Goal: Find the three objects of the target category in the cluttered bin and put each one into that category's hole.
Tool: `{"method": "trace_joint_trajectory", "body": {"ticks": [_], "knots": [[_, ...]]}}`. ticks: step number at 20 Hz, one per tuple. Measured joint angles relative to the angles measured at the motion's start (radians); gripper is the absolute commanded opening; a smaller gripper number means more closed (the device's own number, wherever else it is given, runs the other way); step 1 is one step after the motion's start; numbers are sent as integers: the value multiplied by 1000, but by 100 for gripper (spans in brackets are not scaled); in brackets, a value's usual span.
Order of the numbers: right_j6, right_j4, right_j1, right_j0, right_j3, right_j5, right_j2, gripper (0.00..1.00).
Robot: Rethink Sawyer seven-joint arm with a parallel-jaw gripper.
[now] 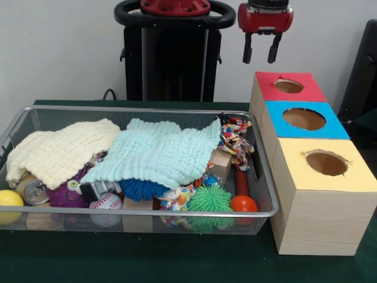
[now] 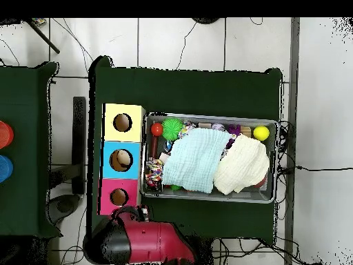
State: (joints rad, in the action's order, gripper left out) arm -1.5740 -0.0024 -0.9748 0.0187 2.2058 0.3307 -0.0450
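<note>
Nearest along the wire bin's front rail: yellow ball, soda can, baseball, green spiky ball, orange ball. Behind these, a mint cloth and cream cloth draped over the clutter. Beside the bin, yellow, blue, red hole boxes. Farthest, gripper raised, fingers spread, empty.

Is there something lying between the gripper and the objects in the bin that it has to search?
Yes. The gripper hangs open above the red box, outside the wire bin. Two cloths, a light blue one and a cream one, lie over most of the bin's objects and hide what is beneath them.
</note>
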Motion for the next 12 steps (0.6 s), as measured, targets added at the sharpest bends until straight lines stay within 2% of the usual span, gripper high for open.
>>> {"method": "trace_joint_trajectory", "body": {"ticks": [12], "knots": [[-1, 26, -38, 19, -33, 0, -82, 100]]}}
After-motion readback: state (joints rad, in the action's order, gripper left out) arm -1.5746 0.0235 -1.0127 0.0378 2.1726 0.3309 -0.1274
